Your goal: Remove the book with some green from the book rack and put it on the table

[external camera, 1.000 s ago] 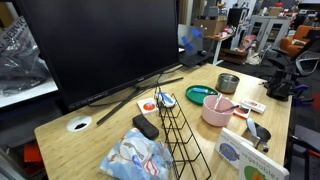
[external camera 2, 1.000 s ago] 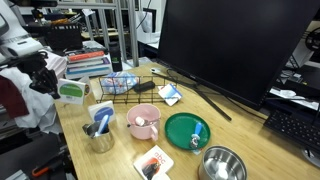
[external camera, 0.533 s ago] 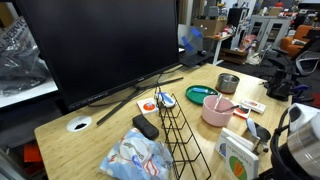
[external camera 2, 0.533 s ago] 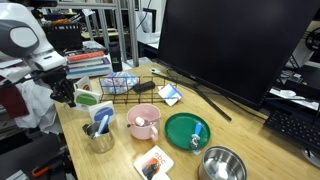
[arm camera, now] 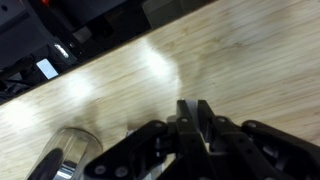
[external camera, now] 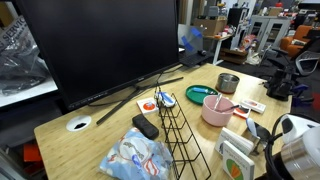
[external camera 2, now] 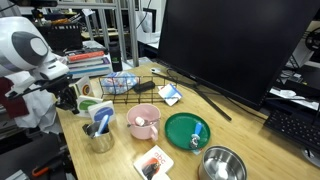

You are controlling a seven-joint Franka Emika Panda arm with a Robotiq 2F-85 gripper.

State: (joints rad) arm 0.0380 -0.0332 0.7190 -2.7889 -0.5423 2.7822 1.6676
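The green-and-white book [external camera: 237, 156] stands on edge at the table's [external camera: 110, 120] front corner, beside a metal cup [external camera 2: 100, 136]. It also shows in an exterior view [external camera 2: 88, 103]. My gripper [external camera 2: 71, 97] is shut on the book; it also appears low in an exterior view [external camera: 256, 147]. In the wrist view the fingers [arm camera: 192, 110] are pressed nearly together over the pale wood [arm camera: 230, 50], with a thin pale strip between them. The black wire book rack [external camera: 178, 135] lies apart from the book and holds no book; it also shows in an exterior view [external camera 2: 140, 88].
A pink mug [external camera: 216, 110], teal dish [external camera: 200, 95], steel bowl [external camera: 228, 82], black remote [external camera: 145, 127] and plastic bag [external camera: 135, 155] lie around the rack. A large monitor [external camera: 100, 45] stands behind. The white cable hole [external camera: 79, 125] is at the far corner.
My gripper has carried the green book in from beyond the table edge toward the table, stopping beside the metal cup. Nothing else moved.
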